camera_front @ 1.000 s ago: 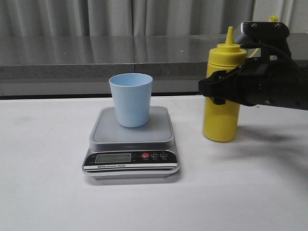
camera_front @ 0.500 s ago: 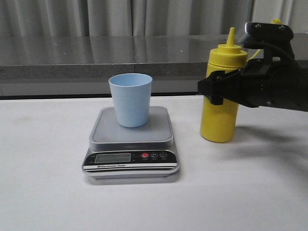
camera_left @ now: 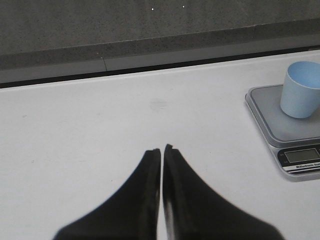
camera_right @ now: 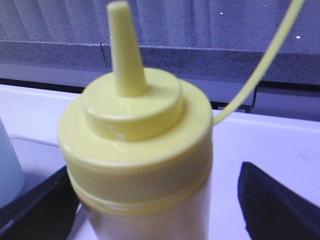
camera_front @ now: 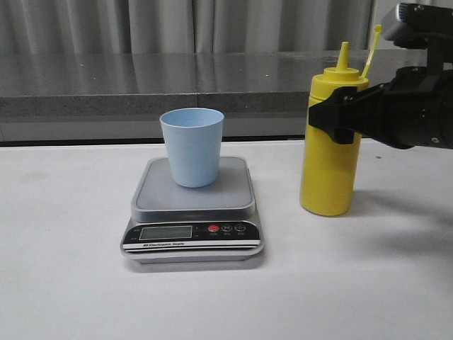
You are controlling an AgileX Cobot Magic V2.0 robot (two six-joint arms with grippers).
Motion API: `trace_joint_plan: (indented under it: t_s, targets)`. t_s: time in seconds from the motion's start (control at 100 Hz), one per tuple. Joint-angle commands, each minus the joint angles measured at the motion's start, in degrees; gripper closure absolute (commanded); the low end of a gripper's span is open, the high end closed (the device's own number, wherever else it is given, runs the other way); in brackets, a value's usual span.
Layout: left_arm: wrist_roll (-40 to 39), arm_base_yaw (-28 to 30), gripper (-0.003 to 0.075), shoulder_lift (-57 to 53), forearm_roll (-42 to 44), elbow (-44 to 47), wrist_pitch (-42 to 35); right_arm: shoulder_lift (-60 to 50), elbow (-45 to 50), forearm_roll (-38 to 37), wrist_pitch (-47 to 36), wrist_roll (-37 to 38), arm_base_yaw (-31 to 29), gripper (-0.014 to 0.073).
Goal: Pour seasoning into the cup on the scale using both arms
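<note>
In the front view, the seasoning bottle [camera_front: 328,145] is seen upright on the table, well right of the cup [camera_front: 192,146] on the scale [camera_front: 193,209], with the right gripper [camera_front: 338,120] around its upper body; contact cannot be told.

In the left wrist view, the left gripper [camera_left: 163,151] is seen closed, empty.

In the right wrist view, fingers [camera_right: 272,197] flank the bottle; an off-centre squeeze could tip it.

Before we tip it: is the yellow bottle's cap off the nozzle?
Off. The bottle shows a bare nozzle, and its cap strap sticks up to one side.
</note>
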Motion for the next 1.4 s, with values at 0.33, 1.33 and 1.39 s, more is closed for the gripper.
trace_joint_plan:
  t_s: [0.33,1.33,1.39]
  targets:
    - [-0.6,0.1,0.071,0.6,0.3,-1.4,-3.8,-17.3,9.0,3.4,2.4,0.2,-0.1,0.0034]
    - [-0.6,0.1,0.071,0.6,0.3,-1.4,-3.8,-68.9,14.0,4.5,41.3,1.1,-0.5,0.0661]
    - [-0.6,0.1,0.071,0.6,0.3,-1.4,-3.8,-69.7,14.0,4.4,42.8,1.0,-0.5,0.0661]
